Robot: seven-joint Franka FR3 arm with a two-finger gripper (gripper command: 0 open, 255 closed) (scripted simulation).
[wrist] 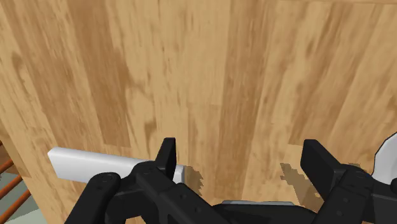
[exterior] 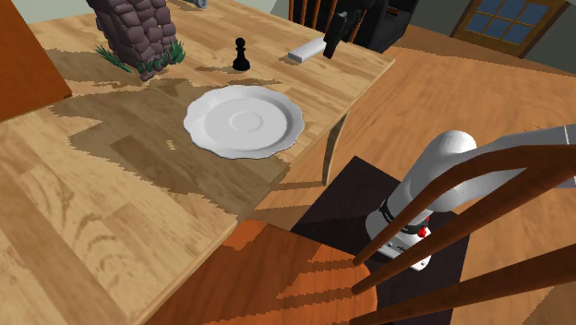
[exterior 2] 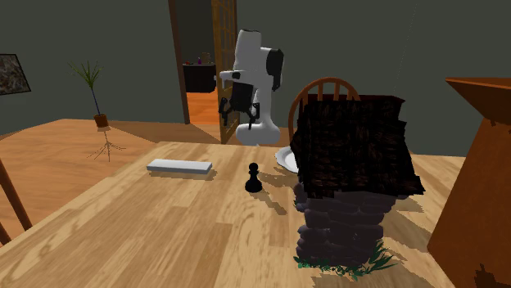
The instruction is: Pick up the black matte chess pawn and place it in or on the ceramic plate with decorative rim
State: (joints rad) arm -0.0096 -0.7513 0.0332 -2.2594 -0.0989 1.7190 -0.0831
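Jaws wide apart over the wooden table point(wrist: 210, 76), clasping nothing; black pawn point(exterior: 240, 55) upright near the white plate point(exterior: 245, 123)

The white arm point(exterior 2: 250, 74) is standing folded upright; its black gripper point(wrist: 242, 151) is pointing downward, both fingers point(wrist: 167, 156) standing apart and clasping nothing.

A home: a wooden chair point(exterior: 498, 164) at the desk point(exterior 2: 123, 237), a potted plant point(exterior 2: 101, 120) and doorway point(exterior 2: 201, 82) beyond the desk.
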